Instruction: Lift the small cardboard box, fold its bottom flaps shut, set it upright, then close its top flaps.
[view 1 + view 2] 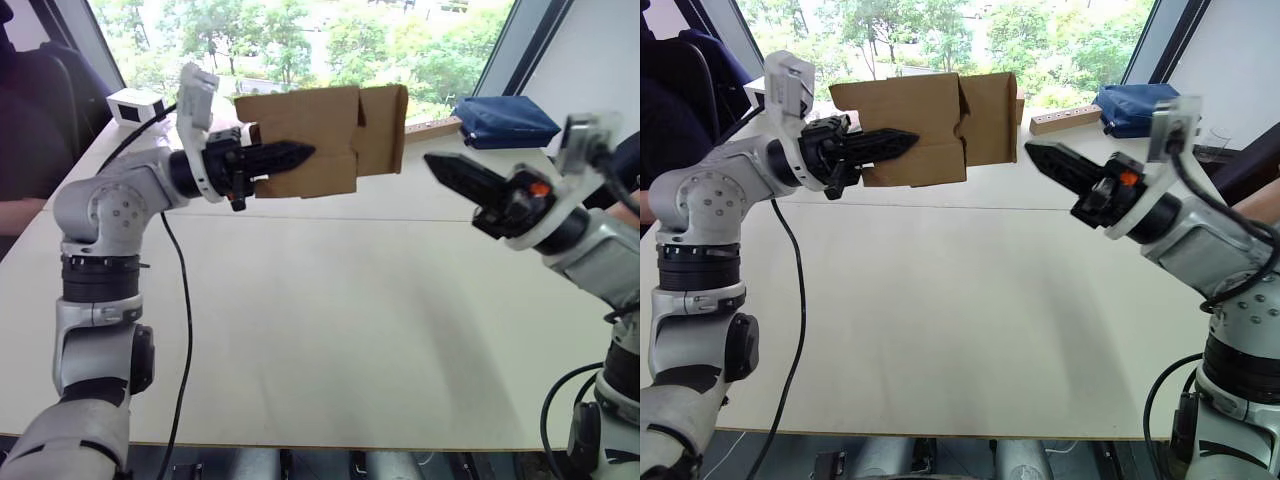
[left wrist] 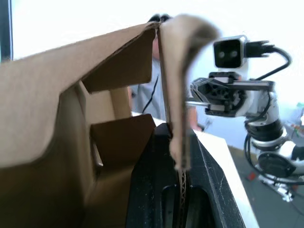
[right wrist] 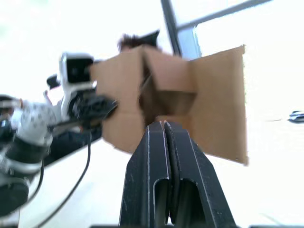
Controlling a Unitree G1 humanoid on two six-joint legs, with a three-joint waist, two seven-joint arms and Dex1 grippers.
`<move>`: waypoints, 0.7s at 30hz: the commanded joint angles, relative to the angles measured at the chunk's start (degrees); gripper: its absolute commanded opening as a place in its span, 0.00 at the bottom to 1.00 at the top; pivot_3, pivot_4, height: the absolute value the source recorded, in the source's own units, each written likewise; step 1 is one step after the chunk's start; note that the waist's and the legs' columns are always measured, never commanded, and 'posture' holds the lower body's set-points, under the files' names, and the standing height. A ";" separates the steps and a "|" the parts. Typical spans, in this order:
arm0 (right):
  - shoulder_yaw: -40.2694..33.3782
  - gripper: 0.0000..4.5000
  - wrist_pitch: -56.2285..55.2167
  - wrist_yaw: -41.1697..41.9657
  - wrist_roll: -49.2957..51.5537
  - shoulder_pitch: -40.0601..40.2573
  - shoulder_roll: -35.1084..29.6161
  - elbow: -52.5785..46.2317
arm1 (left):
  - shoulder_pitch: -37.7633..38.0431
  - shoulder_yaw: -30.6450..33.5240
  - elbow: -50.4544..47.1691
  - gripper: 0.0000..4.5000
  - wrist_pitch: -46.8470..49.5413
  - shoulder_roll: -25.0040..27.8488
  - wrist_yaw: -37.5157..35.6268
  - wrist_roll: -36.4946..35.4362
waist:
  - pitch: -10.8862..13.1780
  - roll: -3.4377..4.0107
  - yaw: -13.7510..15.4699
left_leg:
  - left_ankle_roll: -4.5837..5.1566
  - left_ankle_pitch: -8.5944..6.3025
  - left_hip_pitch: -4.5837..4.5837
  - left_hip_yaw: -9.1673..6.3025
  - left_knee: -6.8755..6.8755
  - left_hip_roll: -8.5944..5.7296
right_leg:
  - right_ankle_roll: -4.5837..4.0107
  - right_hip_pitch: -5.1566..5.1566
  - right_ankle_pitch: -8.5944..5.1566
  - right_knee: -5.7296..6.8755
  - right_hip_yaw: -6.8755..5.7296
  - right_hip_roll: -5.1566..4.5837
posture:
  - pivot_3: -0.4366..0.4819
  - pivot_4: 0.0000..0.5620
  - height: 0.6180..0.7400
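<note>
The left gripper (image 1: 296,153) pinches one wall of the small cardboard box (image 1: 320,140), holding it up above the table (image 1: 330,330). The right gripper (image 1: 1040,156), fingers pressed together, points at the box's open end, just beside it.

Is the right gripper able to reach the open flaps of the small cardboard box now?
Probably yes: the right gripper, shut, points at the small cardboard box held up by the left gripper, nothing between.

small cardboard box (image 1: 310,140) above the table (image 1: 330,330) (left side), right hand (image 1: 445,168) just beside it
</note>
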 commanded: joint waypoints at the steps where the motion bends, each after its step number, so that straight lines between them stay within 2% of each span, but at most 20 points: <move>1: -1.03 0.00 -5.70 0.10 -6.30 -1.14 0.94 6.22 | -1.20 1.68 -1.99 0.00 0.76 0.57 -0.24 -2.42 | 0.00 0.01 0.06 | 0.00 0.00 0.00 0.00 0.00 0.00 | 0.00 0.00 0.00 0.00 0.00 0.01 | 0.48 0.27 1.00; 8: 6.46 0.00 -13.33 3.35 -21.10 -6.26 4.10 15.11 | -0.74 2.82 -4.36 0.00 3.62 0.54 0.26 -6.52 | 0.05 0.08 -0.11 | 0.00 0.00 -0.03 0.02 0.00 -0.01 | 0.01 -0.03 0.00 0.00 0.03 0.02 | 0.48 0.27 1.00; 12: 8.62 0.00 -14.90 5.73 -24.40 -8.65 6.21 17.11 | -0.63 2.57 -4.70 0.00 3.92 0.70 0.53 -7.14 | 0.07 0.12 0.00 | -0.01 0.01 -0.04 0.00 -0.01 0.00 | 0.01 -0.06 0.00 0.05 0.02 0.03 | 0.48 0.27 1.00; 15: 9.78 0.00 -14.58 7.25 -23.91 -11.25 9.53 17.33 | -0.85 2.12 -4.63 0.00 4.00 0.83 0.33 -7.33 | 0.07 0.12 -0.06 | -0.03 0.02 -0.04 0.01 0.00 -0.01 | 0.02 -0.06 0.01 0.04 0.03 0.01 | 0.48 0.27 1.00; 21: 8.54 0.00 -7.96 6.04 -12.13 -10.17 14.61 7.78 | -2.48 1.81 -1.20 0.00 2.78 0.47 0.21 -6.35 | 0.10 0.16 0.07 | -0.19 0.11 -0.05 -0.04 -0.03 0.02 | 0.02 -0.06 0.01 0.06 -0.02 0.04 | 0.48 0.27 1.00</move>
